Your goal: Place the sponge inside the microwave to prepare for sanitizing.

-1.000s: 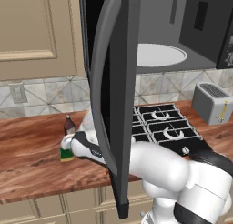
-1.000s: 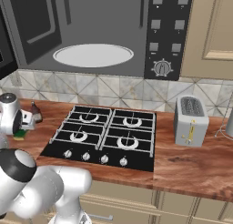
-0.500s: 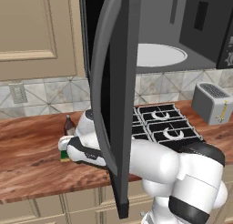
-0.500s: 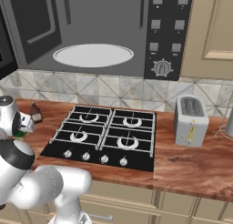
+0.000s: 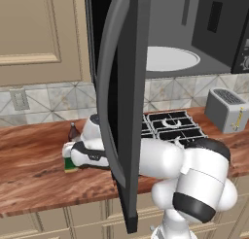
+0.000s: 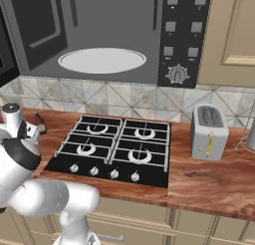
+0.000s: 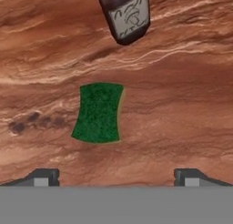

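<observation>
Hand view: the gripper (image 7: 116, 177), jaws spread wide, hangs over the sponge (image 7: 98, 112); centre it, drop straight, and steer clear of the brown bottle (image 7: 126, 16) beyond.

Sponge (image 7: 98, 112): dark green top w/ thin yellow edge. Bottle (image 7: 125, 14): dark brown, grey label. Desk (image 7: 182, 104): reddish-brown wood grain w/ pale streaks. Microwave (image 6: 114, 35): black casing, grey interior, white round turntable (image 6: 102, 60). Hob (image 6: 113, 153): black w/ silver knobs. Toaster (image 6: 209, 132): silver-grey, yellow lever strip. Backsplash (image 6: 124, 97): grey-beige tiles w/ diagonal pattern. Cabinets (image 5: 34, 34): beige.
</observation>
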Controlling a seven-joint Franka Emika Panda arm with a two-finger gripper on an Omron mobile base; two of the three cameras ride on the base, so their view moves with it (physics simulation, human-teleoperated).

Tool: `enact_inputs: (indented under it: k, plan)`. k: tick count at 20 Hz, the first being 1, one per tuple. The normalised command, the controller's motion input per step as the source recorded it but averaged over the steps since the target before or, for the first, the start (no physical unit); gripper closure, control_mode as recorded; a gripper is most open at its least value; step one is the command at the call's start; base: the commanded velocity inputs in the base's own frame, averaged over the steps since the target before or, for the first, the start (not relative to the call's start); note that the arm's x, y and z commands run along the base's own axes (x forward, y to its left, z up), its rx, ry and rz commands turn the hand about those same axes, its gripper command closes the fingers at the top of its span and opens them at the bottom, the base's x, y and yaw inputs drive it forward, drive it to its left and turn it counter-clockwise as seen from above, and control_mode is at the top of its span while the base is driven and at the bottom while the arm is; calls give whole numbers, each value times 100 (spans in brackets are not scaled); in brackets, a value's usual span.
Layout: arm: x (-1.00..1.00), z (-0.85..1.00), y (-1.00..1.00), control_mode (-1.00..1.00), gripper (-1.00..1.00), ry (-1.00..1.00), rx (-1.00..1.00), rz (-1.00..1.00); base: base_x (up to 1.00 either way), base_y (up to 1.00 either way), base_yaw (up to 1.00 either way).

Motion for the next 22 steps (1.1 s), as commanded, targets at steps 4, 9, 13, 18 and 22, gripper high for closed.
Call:
enact_inputs:
  k: [4, 9, 13, 18, 22]
  plan:
    - [31, -13, 15, -100, -100, 12, 0, -4, 0, 0, 0]
    - [20, -4, 30, -100, -100, 3, 0, -3, 0, 0, 0]
    - [2, -14, 29, -100, -100, 0, 0, -1, 0, 0, 0]
    - [0, -30, 4, -100, -100, 0, 0, 0, 0, 0, 0]
    - [4, -29, 0, -100, -100, 0, -2, 0, 0, 0, 0]
